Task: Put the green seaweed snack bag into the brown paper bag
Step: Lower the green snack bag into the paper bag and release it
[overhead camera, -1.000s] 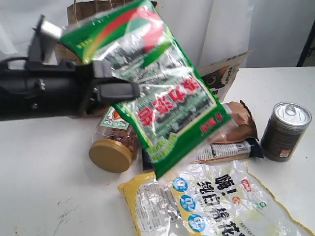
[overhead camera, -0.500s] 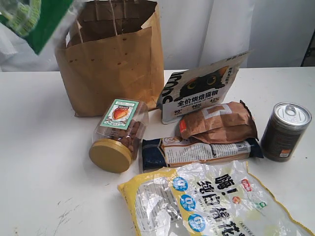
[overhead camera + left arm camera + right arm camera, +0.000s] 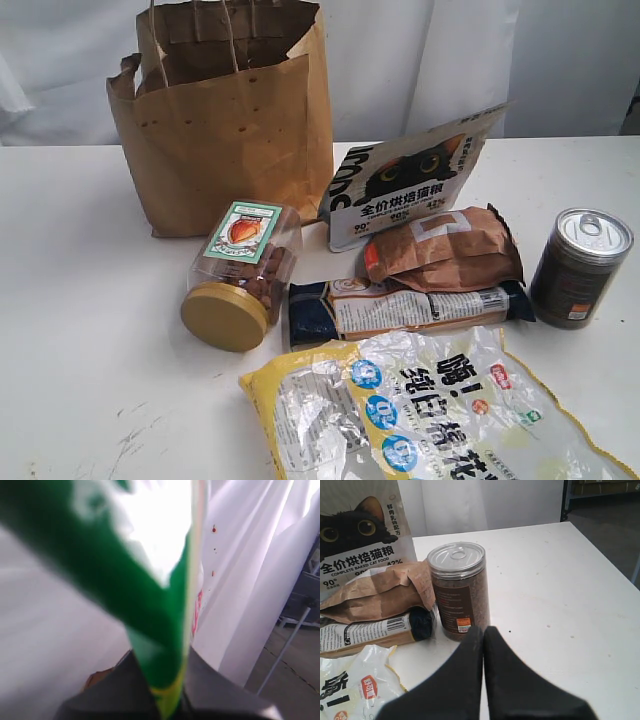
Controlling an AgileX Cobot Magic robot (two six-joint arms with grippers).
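Note:
The brown paper bag (image 3: 225, 130) stands upright at the back left of the white table, its mouth open at the top. The green seaweed snack bag (image 3: 135, 580) shows only in the left wrist view, blurred and close to the lens, with my left gripper (image 3: 167, 700) shut on its yellow-edged end. Neither that bag nor the left arm appears in the exterior view. My right gripper (image 3: 483, 632) is shut on nothing, held well above the table's height, back out of the exterior view.
On the table (image 3: 80, 330) lie a nut jar (image 3: 240, 280) on its side, a black-cat food pouch (image 3: 410, 185), a small crumpled brown pouch (image 3: 445, 250), a dark bar packet (image 3: 400, 308), a yellow-edged clear packet (image 3: 430, 410) and the can (image 3: 580, 265).
The left arm has carried the green bag up and leftwards out of the exterior view; a second ago it hung in front of the paper bag. Nothing on the table has moved.

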